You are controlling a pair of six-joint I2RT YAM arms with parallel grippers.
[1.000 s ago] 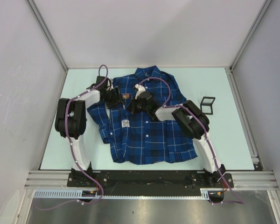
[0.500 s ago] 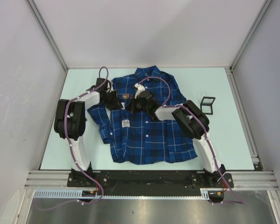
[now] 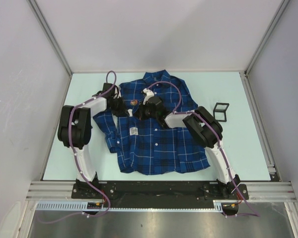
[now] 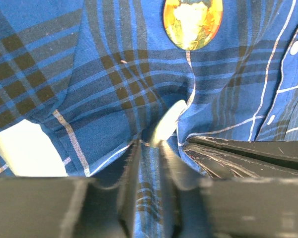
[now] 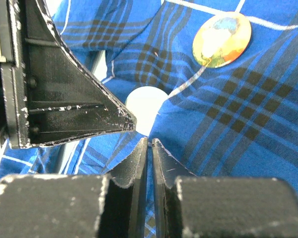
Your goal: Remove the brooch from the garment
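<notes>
The two grippers crowd together over the top of the shirt (image 3: 154, 144). The left gripper (image 3: 124, 110) and the right gripper (image 3: 140, 114) are almost tip to tip, so there is only a thin slot between them. The round pin (image 3: 134, 102) sits just past that slot, with flat shirt around it on the far side. The shirt bunches up in folds by the fingertips. The table (image 3: 89, 89) is bare to the left of the shirt and along the back. On the right, a small black frame (image 3: 221, 111) stands near the right arm (image 3: 203, 126). Walls (image 3: 20, 99) shut in three sides.
</notes>
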